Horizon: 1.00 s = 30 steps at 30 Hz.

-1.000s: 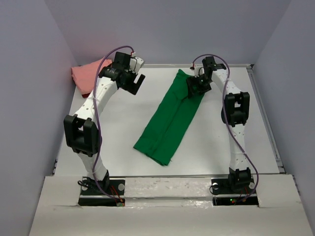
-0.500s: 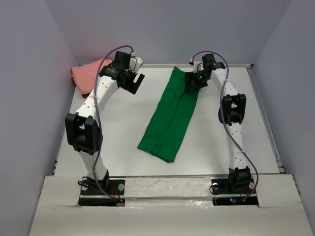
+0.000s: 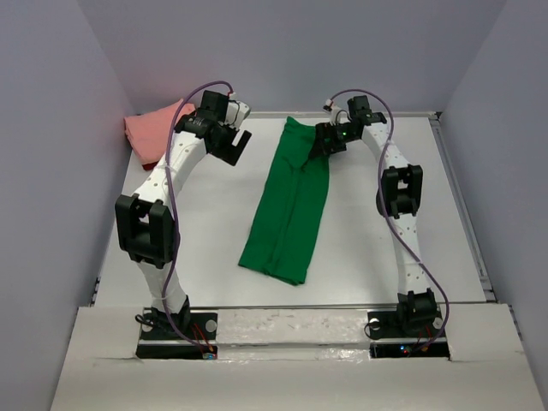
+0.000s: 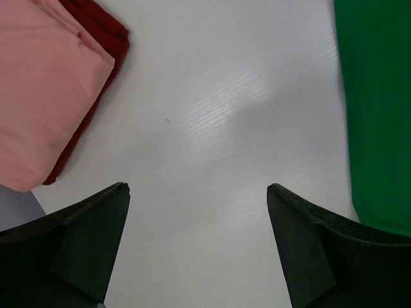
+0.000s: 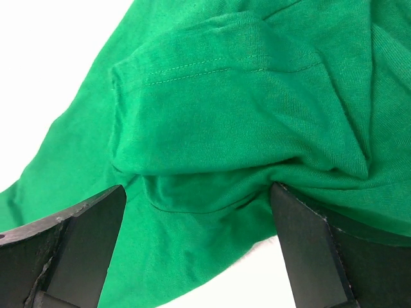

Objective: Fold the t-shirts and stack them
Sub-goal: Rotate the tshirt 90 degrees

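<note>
We take the coming move to turn on the far end of the green t-shirt (image 3: pixel 287 205). It lies on the bench (image 3: pixel 214 223) as one long narrow strip. In the overhead view its long axis runs almost from 12 o'clock at the far edge to 6 o'clock, with the near end leaning a little toward 7.

The right fingers (image 5: pixel 77 231) sit right at that far end, on its 3 o'clock side, so the right arm is clearly the nearer one. In their own view they stand spread wide. A bunched fold and a stitched hem of green cloth fill the space between and beyond them toward 12 o'clock. Nothing is pinched, and we cannot tell whether the tips touch the cloth.

The left fingers (image 4: pixel 77 231) are equally wide apart and hold nothing, hanging over bare bench. From them the green strip's long edge lies at 3 o'clock, near but apart.

At their 10 o'clock the salmon pink t-shirt (image 3: pixel 150 128) rests folded on top of the dark red t-shirt (image 4: pixel 96 16) in the far left corner. We judge these two folded and stacked, with the green one left to fold shorter.
</note>
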Each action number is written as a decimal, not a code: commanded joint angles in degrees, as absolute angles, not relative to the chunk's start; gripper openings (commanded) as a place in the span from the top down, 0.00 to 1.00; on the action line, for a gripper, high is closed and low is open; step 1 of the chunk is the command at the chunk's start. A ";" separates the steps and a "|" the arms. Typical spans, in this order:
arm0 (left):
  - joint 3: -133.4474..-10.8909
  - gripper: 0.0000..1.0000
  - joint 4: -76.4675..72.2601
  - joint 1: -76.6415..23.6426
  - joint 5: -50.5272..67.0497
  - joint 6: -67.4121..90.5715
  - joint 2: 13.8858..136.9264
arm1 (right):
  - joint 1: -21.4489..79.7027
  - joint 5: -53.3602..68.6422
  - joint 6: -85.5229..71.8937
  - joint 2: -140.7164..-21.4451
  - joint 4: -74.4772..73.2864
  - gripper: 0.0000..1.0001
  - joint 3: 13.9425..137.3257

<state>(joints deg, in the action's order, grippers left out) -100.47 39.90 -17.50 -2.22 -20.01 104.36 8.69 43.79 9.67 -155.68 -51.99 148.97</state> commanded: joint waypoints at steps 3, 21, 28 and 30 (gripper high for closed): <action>-103.62 0.01 41.22 -17.23 -3.69 -19.69 104.50 | 10.02 49.22 7.12 -159.87 -52.82 0.00 148.71; -103.18 0.01 41.13 -17.23 -2.73 -19.60 103.18 | 9.32 30.78 13.87 -145.91 -50.98 0.00 142.22; -101.60 0.01 40.87 -17.31 -1.58 -19.60 100.82 | 8.70 23.90 16.08 -141.42 -51.24 0.00 138.61; -100.81 0.01 40.78 -17.23 -1.58 -19.69 100.20 | 8.17 23.99 16.00 -141.15 -50.98 0.00 138.60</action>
<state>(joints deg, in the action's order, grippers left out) -101.25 40.60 -17.52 -2.37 -20.01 104.73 8.93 26.79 14.44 -145.18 -51.05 139.52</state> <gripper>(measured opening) 0.989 0.994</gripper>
